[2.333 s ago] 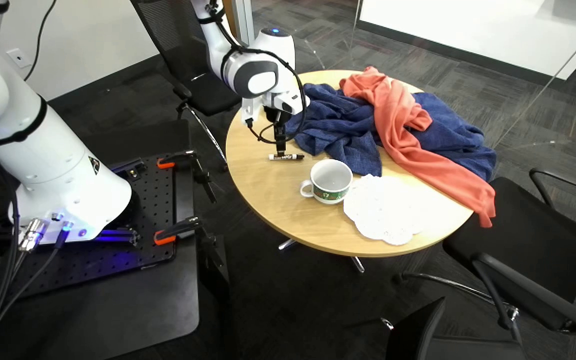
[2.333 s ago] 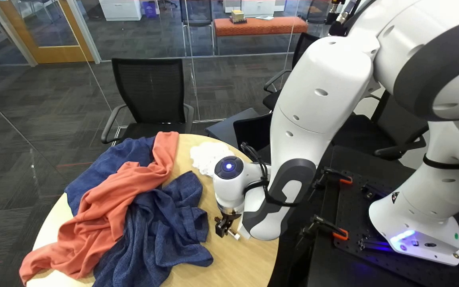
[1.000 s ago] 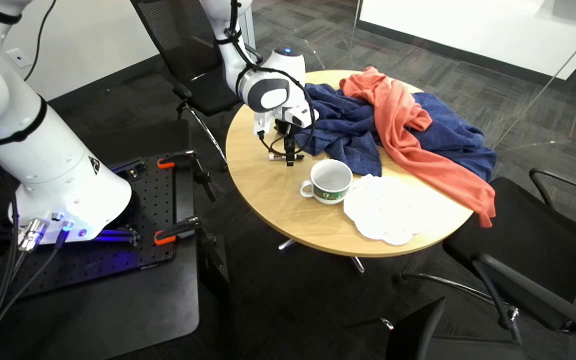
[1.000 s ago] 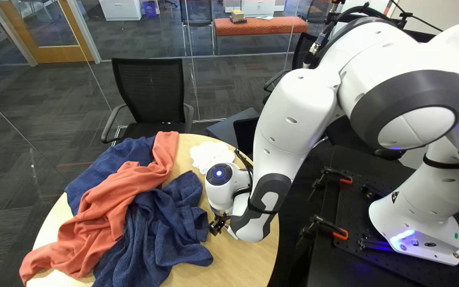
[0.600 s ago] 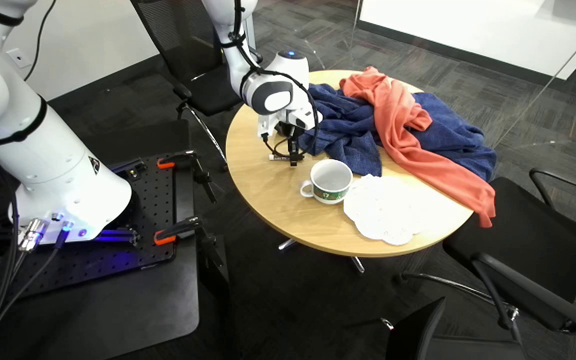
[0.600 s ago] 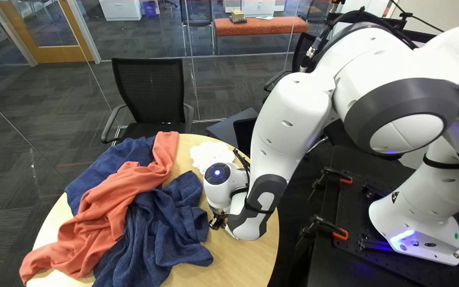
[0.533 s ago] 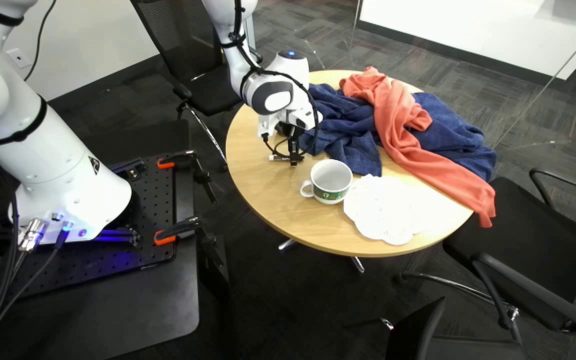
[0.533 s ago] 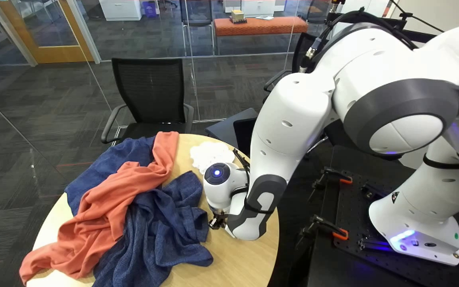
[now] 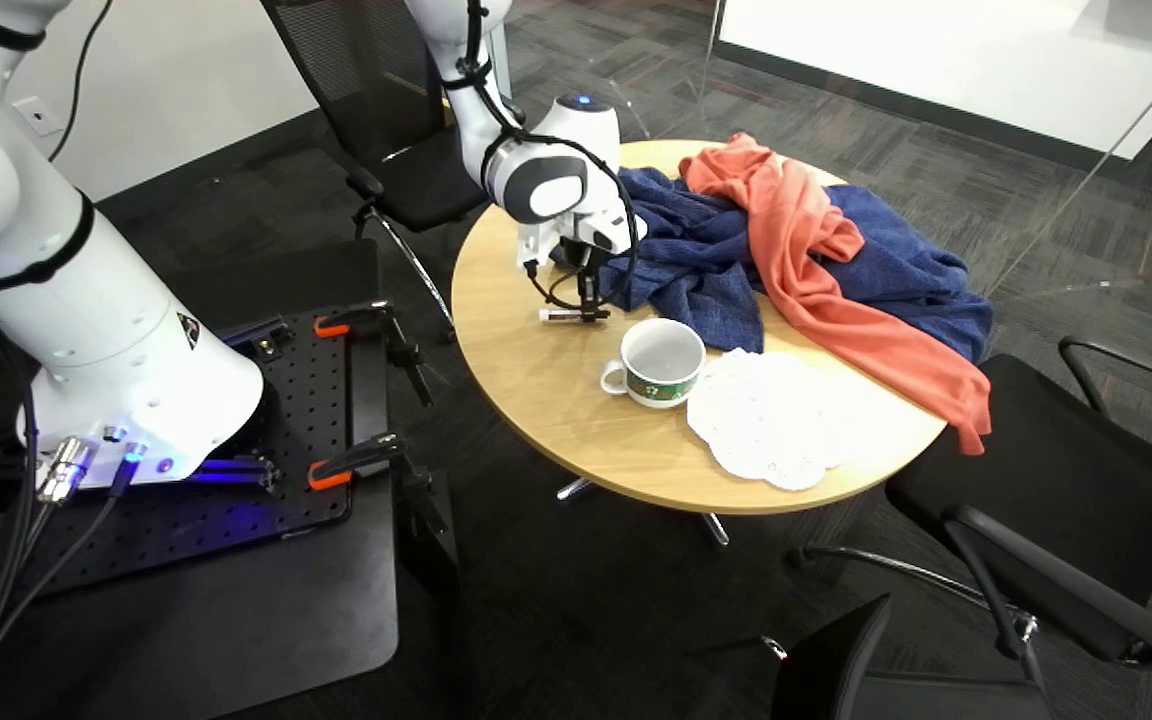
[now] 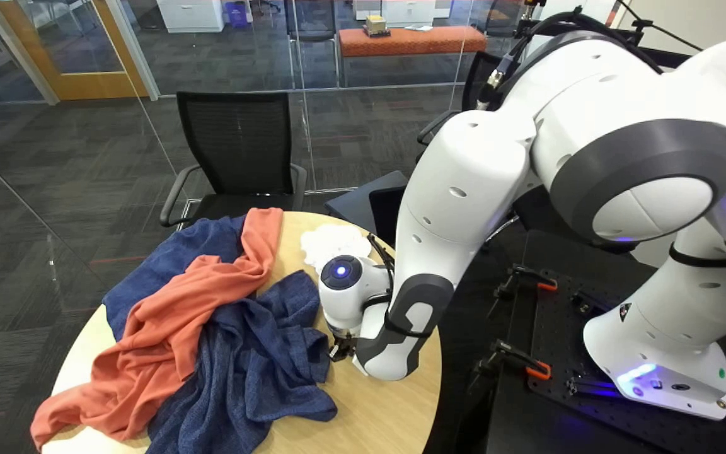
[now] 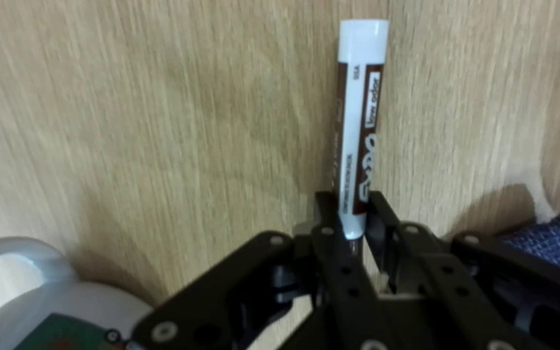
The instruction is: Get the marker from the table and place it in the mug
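Observation:
The marker [image 11: 358, 131], with a white end, a brown label and a dark cap, points away from my gripper [image 11: 352, 200] in the wrist view. The fingers are closed around it near its cap end. In an exterior view the marker [image 9: 558, 316] shows level, low over the tan round table [image 9: 536, 390]; whether it touches the tabletop I cannot tell. The white mug [image 9: 661, 365] with a green band stands upright close by, its handle [image 11: 17, 257] at the lower left of the wrist view. From the opposite side, the arm hides both mug and marker.
A crumpled navy cloth [image 9: 676, 250] lies right beside the gripper, with an orange cloth [image 9: 786, 230] draped across it. Past the mug is a flat white doily [image 9: 766, 420]. Black chairs [image 10: 237, 151] surround the table.
Over the last seconds the gripper shifted along the marker toward its cap end, and the fingers closed on it. Since half a second ago the hand has risen slightly.

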Robot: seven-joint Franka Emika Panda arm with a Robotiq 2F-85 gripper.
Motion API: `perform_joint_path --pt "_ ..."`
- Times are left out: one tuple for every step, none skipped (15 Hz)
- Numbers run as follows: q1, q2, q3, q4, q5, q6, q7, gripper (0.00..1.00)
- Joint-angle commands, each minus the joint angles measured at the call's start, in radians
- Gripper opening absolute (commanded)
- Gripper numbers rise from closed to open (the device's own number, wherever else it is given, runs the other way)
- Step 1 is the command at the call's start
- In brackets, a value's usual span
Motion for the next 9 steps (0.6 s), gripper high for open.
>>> perform_joint_path --pt "0.022 -0.128 -0.016 -0.070 0.019 -0.069 0.014 0.05" --pt "0.023 -0.154 -0.016 -0.078 0.016 -0.090 0.015 0.05" --pt "0.028 -0.186 -0.024 -0.088 0.010 -0.118 0.022 0.05" --pt "0.024 -0.215 -0.023 -0.095 0.002 -0.144 0.023 0.05" --pt "0.024 -0.248 -0.026 -0.102 -0.008 -0.174 0.028 0.05" --pt "0.016 -0.281 -0.023 -0.109 -0.017 -0.201 0.025 0.05" --pt "0.012 -0.315 -0.023 -0.117 -0.029 -0.227 0.026 0.05" --pt "0.008 -0.347 -0.022 -0.122 -0.041 -0.251 0.028 0.05" --pt "0.004 -0.383 -0.022 -0.131 -0.059 -0.274 0.029 0.05"
